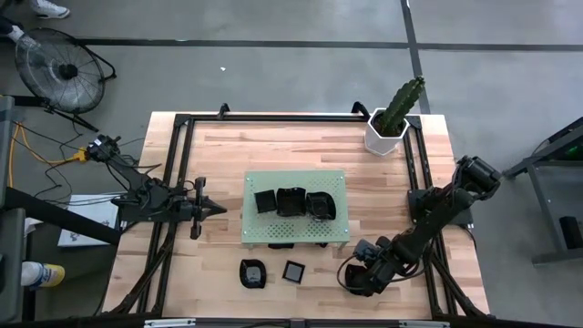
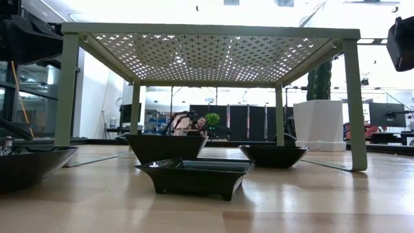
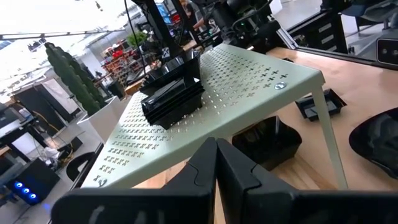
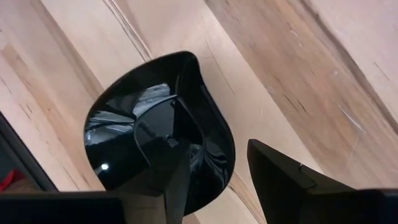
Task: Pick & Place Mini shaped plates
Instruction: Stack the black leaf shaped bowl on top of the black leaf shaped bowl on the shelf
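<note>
Black glossy dish [image 4: 158,130] sits under the right gripper [image 4: 217,177], fingers spread over its rim, so I'd seat them deeper before squeezing; left gripper [image 1: 202,209] waits closed.

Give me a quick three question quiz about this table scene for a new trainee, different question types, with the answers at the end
1. True or false: the left gripper holds a plate.
2. Multiple choice: the right gripper is over (A) the white plant pot, (B) a black plate on the table, (C) the green perforated board.
3. Fill in: black plates are stacked on top of the ____ perforated board.

Key
1. False: it is shut on nothing, waiting left of the board.
2. B: one finger is inside the dish, the other outside its rim, jaws not yet closed on it.
3. Green.
</note>
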`<state>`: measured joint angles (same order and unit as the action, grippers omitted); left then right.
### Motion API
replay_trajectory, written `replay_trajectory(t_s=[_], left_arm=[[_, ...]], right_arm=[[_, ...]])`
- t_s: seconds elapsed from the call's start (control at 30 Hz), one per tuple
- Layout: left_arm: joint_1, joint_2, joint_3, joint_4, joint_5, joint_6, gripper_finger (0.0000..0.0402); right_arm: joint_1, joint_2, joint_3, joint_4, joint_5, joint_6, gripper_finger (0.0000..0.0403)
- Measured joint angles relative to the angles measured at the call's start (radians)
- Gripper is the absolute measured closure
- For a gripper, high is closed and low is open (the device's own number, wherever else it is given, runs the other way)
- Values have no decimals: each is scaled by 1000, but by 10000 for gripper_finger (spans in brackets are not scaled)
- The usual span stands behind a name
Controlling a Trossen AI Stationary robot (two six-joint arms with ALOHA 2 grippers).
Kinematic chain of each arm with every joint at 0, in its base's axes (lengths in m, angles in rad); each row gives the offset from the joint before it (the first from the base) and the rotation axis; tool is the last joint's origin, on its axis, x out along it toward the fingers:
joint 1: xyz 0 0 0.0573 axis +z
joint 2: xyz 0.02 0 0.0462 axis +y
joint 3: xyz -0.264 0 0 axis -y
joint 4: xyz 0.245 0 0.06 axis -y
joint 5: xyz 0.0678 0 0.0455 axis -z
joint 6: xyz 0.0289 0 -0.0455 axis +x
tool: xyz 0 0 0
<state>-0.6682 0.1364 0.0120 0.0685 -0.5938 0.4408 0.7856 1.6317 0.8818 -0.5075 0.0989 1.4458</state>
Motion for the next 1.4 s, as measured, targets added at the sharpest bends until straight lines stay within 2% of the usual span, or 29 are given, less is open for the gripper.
replay_trajectory(t_s=[0.27, 0.47, 0.87, 1.07, 1.4], left_arm=[[0, 0, 0, 0, 0, 0, 400], [0, 0, 0, 0, 0, 0, 400], [0, 0, 0, 0, 0, -1, 400], [0, 0, 0, 0, 0, -1, 400], [0, 0, 0, 0, 0, -1, 400]], right_arm=[[0, 25, 0, 8, -10, -25, 254], [0, 25, 0, 2, -4, -24, 275], [0, 25, 0, 1, -7, -25, 351], [0, 23, 1, 7, -42, -25, 397], [0, -35, 0, 8, -48, 23, 401]])
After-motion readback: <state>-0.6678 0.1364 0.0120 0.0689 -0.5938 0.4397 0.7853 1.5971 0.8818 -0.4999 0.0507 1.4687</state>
